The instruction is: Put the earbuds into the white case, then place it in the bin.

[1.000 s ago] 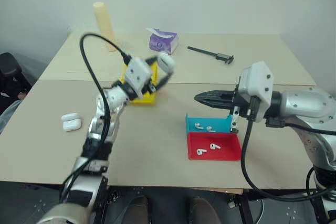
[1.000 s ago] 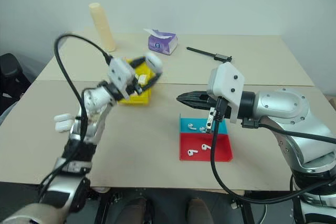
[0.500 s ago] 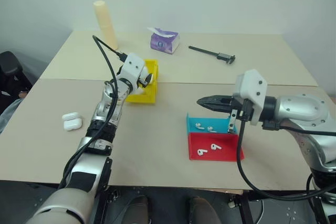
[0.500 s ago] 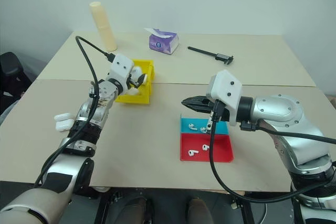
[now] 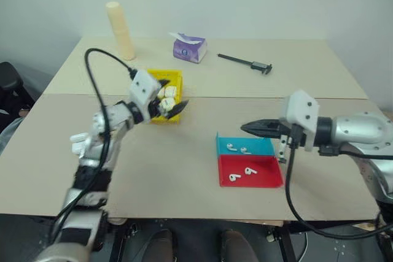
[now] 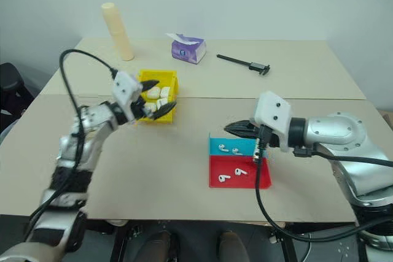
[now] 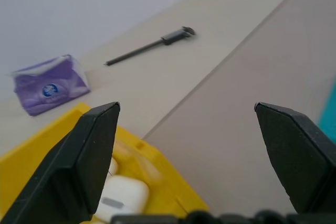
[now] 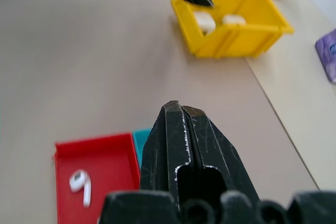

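Observation:
The yellow bin (image 5: 176, 76) stands left of the table's middle with white cases (image 5: 167, 93) lying in it. My left gripper (image 5: 173, 95) hovers at the bin's near right corner, open and empty, one finger over the bin and one in front of it. In the left wrist view a white case (image 7: 124, 198) lies in the bin (image 7: 157, 182) between the spread fingers (image 7: 86, 156). Earbuds (image 5: 236, 148) lie in the teal tray (image 5: 258, 145), and two more (image 5: 243, 174) in the red tray (image 5: 267, 179). My right gripper (image 5: 247, 128) is shut and empty just above the teal tray's far edge.
Two spare white cases (image 5: 77, 144) lie near the table's left edge, partly behind my left arm. At the back stand a cream cylinder (image 5: 120, 29), a purple tissue pack (image 5: 189, 49) and a black caliper (image 5: 245, 62).
My left gripper carried a white case over the bin, opened and let it go, then drew back toward me and lower. The right gripper shifted a little to the right, still shut.

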Tool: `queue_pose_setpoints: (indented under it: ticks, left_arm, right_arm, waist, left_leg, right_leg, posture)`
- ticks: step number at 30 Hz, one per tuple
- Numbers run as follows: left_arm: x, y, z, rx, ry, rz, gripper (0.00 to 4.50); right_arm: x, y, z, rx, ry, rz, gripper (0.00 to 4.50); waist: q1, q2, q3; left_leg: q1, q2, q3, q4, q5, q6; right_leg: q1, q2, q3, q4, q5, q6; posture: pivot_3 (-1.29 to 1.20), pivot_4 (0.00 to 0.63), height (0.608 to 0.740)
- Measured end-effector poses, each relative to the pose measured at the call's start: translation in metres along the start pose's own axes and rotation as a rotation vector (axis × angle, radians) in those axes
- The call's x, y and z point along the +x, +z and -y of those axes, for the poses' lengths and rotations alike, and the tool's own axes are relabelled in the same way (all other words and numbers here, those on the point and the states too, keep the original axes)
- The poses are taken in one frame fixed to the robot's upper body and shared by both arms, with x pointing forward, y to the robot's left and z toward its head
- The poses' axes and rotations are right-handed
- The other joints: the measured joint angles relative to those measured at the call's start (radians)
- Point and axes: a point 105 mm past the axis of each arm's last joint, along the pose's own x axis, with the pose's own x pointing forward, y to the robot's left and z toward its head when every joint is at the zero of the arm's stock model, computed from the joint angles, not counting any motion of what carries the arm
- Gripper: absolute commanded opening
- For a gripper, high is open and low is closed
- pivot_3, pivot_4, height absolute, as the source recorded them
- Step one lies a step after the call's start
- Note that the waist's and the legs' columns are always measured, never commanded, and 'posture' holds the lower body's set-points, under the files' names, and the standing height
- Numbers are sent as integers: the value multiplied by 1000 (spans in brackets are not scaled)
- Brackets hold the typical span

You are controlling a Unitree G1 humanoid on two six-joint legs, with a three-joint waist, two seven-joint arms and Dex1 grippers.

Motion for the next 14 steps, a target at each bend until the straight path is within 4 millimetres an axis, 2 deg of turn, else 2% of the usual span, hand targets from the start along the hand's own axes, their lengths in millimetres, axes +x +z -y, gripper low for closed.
queue_pose_setpoints:
  ticks: [4,6,8,14]
  left_arm:
    - [-32,-3,20,-27,-119,-50,4457]
    - [-63,-7,35,-39,-212,-122,4457]
    - [-79,-6,41,-48,-246,-153,4457]
    - [-94,9,51,-69,-270,-112,4457]
  right_arm:
    - [-18,-11,0,-26,44,-78,0]
    - [-34,-18,0,-42,79,-136,0]
    - [-43,-23,-1,-37,98,-160,0]
    - [-47,-24,-4,-51,147,-157,0]
  waist:
    - [0,0,0]
    - [-2,0,0]
    - [-3,0,0]
    - [-1,0,0]
  left_leg:
    - [1,0,-1,0,0,0]
    - [2,1,-2,-1,0,1]
    - [3,1,-3,-1,0,1]
    - [8,1,-3,-2,0,1]
  right_leg:
    - [1,0,0,0,0,0]
    - [1,0,0,0,0,0]
    - [1,0,1,0,0,0]
    - [5,0,1,0,0,-1]
  posture:
    - [0,150,740]
    - [0,150,740]
    - [0,150,740]
    - [0,150,740]
